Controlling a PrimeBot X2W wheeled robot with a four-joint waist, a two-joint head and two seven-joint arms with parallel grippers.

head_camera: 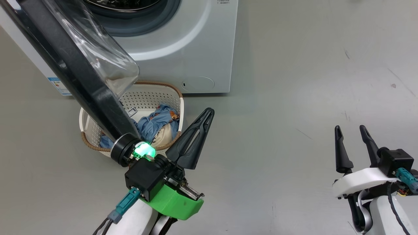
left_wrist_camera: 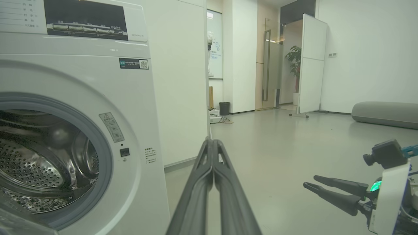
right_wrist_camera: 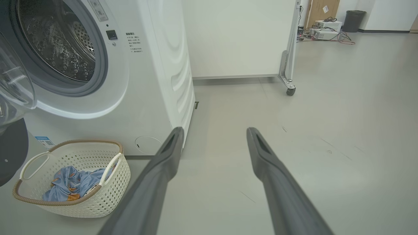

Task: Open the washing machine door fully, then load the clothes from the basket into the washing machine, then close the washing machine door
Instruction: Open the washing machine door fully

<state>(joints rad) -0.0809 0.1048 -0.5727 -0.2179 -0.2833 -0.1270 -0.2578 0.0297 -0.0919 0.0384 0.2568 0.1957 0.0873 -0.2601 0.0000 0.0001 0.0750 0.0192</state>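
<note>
Since the door (head_camera: 70,75) is swung out and, in the head view, cuts right across the left side of the basket (head_camera: 147,98), I'd say the big risk is a bump. The left wrist sits right at the door's lower edge (can't tell if it's touching), so any reach for the clothes (head_camera: 156,122) could knock the door or drag the light basket sideways. The door might also not be fully open, which would crowd the path to the drum (left_wrist_camera: 42,163). The clothes are all bundled in the basket, which is on the floor just in front of the washer (head_camera: 183,49). Pose-wise, the left gripper (head_camera: 209,112) has its fingers pressed together on nothing and points up and right, just past the basket's right corner. The right gripper (head_camera: 350,129) is parked low, well apart from everything, with its fingers spread wide, empty and pointing forward.
</note>
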